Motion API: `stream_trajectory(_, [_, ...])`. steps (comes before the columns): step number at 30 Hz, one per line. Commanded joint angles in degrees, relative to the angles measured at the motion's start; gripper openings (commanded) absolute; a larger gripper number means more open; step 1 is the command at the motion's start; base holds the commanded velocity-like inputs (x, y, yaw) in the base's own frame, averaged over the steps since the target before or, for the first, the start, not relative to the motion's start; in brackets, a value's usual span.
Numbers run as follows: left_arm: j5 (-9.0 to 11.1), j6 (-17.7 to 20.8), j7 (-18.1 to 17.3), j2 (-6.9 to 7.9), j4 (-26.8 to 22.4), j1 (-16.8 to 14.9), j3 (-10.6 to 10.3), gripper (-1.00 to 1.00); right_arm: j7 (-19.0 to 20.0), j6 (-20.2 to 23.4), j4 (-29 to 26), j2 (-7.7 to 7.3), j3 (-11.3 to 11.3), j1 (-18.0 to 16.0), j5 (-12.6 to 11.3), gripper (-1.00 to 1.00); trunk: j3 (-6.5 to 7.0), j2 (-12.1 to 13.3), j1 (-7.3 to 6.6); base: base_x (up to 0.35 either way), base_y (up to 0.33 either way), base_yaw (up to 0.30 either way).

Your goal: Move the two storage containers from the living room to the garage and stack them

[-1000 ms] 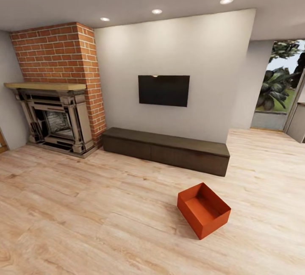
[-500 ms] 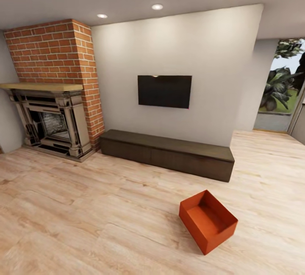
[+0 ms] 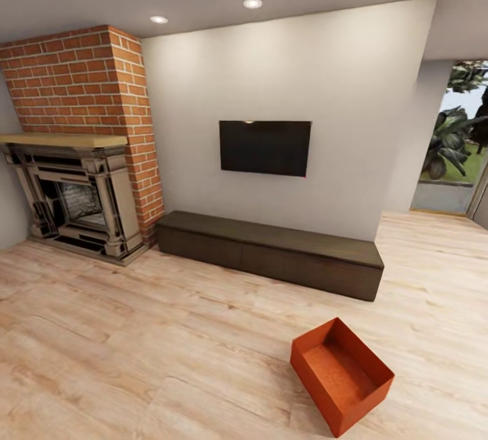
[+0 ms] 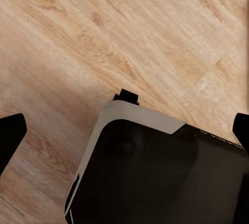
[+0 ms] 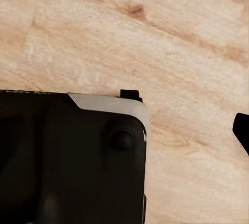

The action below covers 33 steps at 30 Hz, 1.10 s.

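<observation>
1. Left gripper (image 4: 124,133): released, with dark fingertips (image 4: 10,138) spread wide apart and nothing between them. Pointed straight down at the robot's own dark base (image 4: 155,172) and the wood-plank floor (image 4: 129,27) beyond it.
2. Right gripper (image 5: 124,130): cannot tell whether spread or closed. One fingertip (image 5: 241,130) shows, while the other is lost against the dark base (image 5: 67,156). Also aimed down at base and planks, with nothing held.
3. One of the two storage containers (image 3: 342,375): well apart from both grippers, ahead of the robot and toward its right-arm side. Standing on the living room floor (image 3: 135,358), mouth up, empty, and turned skew to the robot's line of approach.
4. Beyond the bin: a low dark cabinet (image 3: 271,257) under a wall television (image 3: 265,148). Farther toward the left-arm side, a brick fireplace (image 3: 74,175).
5. Likely trouble: rolling in too close with the arms hanging this low. Would let the base nudge the bin and slide it across the smooth planks, possibly toward the cabinet.
6. Second hazard: reaching for a corner because of the skew. Could leave only one thin, low wall pinched, so the bin tips or twists free when lifted.
7. Third: lowering with the right jaws in an unconfirmed state. Might strike the rim rather than straddle it.
</observation>
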Motion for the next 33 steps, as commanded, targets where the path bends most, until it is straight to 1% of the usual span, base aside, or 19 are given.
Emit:
stream_trajectory(1, [0.03,-0.07,0.07,-0.01,0.00,-0.04,0.42,1.00,0.06,-0.36,0.18,-0.03,0.27,-0.09,-0.14,1.00,-0.11,-0.08,0.05,0.322,0.063,0.000])
stream_trajectory(6, [0.03,-0.07,0.07,-0.01,0.00,-0.04,0.41,1.00,0.03,-0.30,0.16,-0.11,0.14,-0.12,-0.49,1.00,-0.11,-0.08,0.05,0.322,0.074,0.000])
stream_trajectory(21, [0.03,-0.07,0.07,-0.01,-0.01,-0.04,0.39,1.00,0.82,-0.32,0.17,-0.17,0.21,-0.12,-0.46,1.00,-0.11,-0.08,0.05,0.322,0.084,0.000])
stream_trajectory(25, [0.03,-0.07,0.08,-0.01,-0.01,-0.05,0.44,1.00,0.86,0.05,0.18,-0.03,0.22,-0.12,-0.19,1.00,-0.11,-0.08,0.05,0.322,0.085,-0.143])
stream_trajectory(33, [0.02,-0.07,0.08,-0.01,-0.04,-0.05,0.41,1.00,0.90,0.12,0.18,0.04,0.29,-0.11,-0.06,1.00,-0.11,-0.08,0.05,0.322,0.086,-0.229])
